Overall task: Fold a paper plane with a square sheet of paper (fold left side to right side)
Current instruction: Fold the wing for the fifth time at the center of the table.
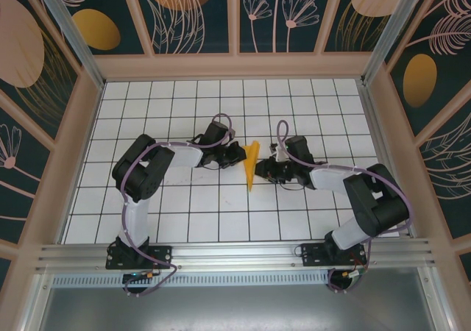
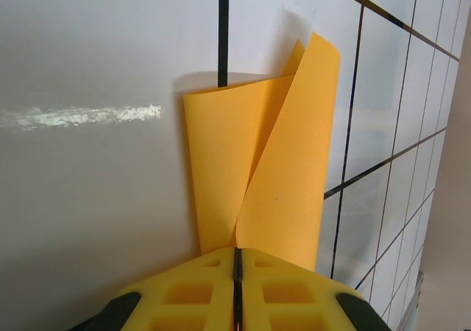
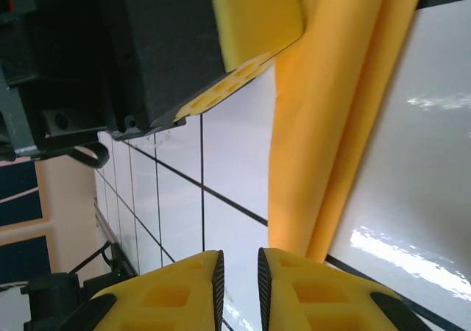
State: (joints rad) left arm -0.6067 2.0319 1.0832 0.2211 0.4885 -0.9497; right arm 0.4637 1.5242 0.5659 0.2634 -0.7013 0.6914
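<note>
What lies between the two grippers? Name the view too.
The folded paper lies between the left gripper and right gripper in the top view; the left wrist view shows the left one pinching its edge.

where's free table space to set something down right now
Free: the far tile rows between the back wall and the arms, and the near tiles between the left arm base and the right arm base. Crowded: the table centre, where the left gripper and right gripper sit at the folded orange paper.
</note>
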